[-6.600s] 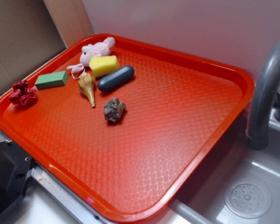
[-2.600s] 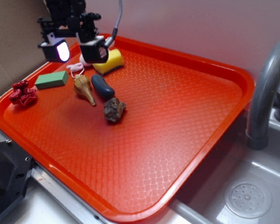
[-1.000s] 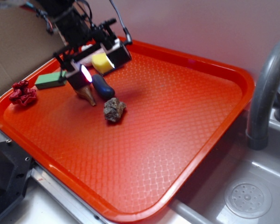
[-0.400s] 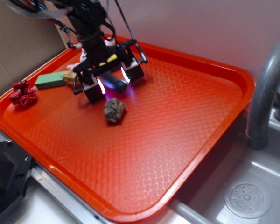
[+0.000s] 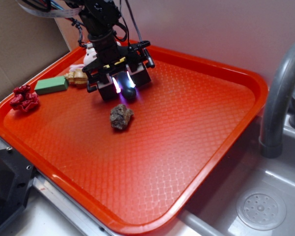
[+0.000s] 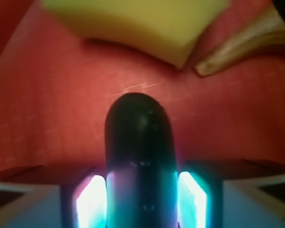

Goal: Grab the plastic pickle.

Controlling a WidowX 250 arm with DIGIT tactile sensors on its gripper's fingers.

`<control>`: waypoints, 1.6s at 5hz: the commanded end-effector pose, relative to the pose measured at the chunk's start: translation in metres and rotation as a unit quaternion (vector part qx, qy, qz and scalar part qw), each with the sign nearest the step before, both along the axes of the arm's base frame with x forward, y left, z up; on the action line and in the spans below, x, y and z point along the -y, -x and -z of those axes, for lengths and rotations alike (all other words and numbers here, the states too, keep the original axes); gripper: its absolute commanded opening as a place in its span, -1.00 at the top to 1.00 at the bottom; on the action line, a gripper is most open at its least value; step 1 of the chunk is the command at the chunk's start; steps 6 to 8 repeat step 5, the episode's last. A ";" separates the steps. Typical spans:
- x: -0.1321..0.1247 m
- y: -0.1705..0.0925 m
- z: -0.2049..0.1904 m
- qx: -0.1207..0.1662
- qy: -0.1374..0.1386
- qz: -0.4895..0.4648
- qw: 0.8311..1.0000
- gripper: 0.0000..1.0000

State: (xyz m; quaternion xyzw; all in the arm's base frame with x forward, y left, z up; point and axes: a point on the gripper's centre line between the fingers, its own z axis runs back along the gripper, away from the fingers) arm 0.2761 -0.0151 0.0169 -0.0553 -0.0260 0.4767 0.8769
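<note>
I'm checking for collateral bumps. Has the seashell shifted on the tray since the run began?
Yes. The seashell has moved toward the tray's back-left, away from the rock, now beside the green block.

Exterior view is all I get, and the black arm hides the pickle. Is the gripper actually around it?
Observer: Yes. In the wrist view the pickle lies lengthwise between the two glowing pads, one on each side.
Operator: What's just beyond it?
Observer: The yellow sponge, past the pickle's rounded tip, with bare tray between them.
Operator: Anything else near that sponge?
Observer: The tan shell shows at the sponge's right corner. Whether they touch, I cannot tell.
</note>
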 end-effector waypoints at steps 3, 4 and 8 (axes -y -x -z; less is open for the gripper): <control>0.006 0.032 -0.159 0.108 -0.028 0.473 0.874 1.00; 0.008 0.030 -0.177 0.105 -0.025 0.447 0.888 1.00; 0.005 0.031 -0.172 0.103 -0.012 0.417 0.903 1.00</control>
